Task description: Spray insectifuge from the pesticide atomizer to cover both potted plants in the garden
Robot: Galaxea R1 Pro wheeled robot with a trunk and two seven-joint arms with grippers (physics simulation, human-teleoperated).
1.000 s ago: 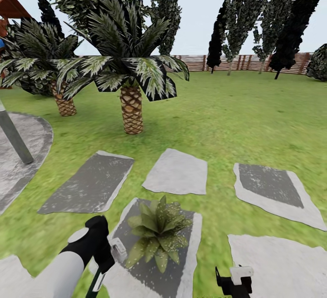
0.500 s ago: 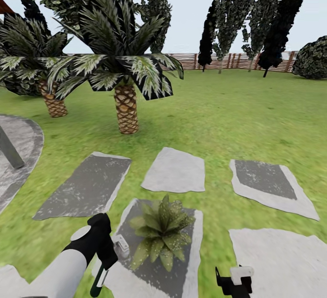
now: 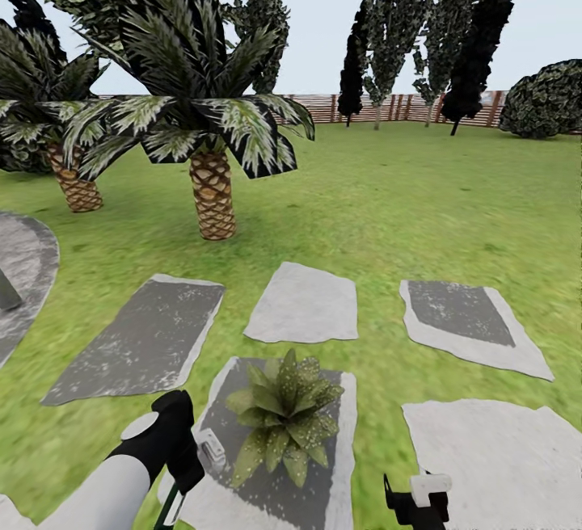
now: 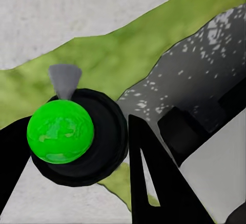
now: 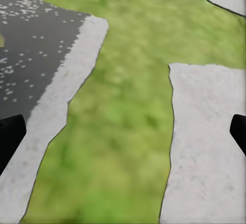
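Observation:
One potted plant (image 3: 283,418), a low rosette of speckled green leaves, stands on a dark grey slab (image 3: 242,401) just ahead of me in the head view. The second potted plant is out of view. My left gripper (image 3: 187,467) hangs close beside the plant and is shut on the pesticide atomizer (image 3: 212,449). In the left wrist view the atomizer (image 4: 60,130) shows a bright green round top in a black ring with a grey nozzle, held between the black fingers (image 4: 148,183). My right gripper (image 3: 416,502) sits low near the picture's edge, open over grass (image 5: 123,131) with nothing in it.
Grey stepping slabs (image 3: 303,304) lie in the lawn ahead and a pale one (image 3: 493,457) at the right. Two big palms (image 3: 212,207) stand beyond them, and a paved patio edge (image 3: 24,263) lies at the left. Tall trees and a brown slatted fence (image 3: 339,108) close the far side.
The whole head view has slid leftwards, so the camera has turned right; the patio and its grey post have nearly left the picture. Arms and plant keep their places relative to me.

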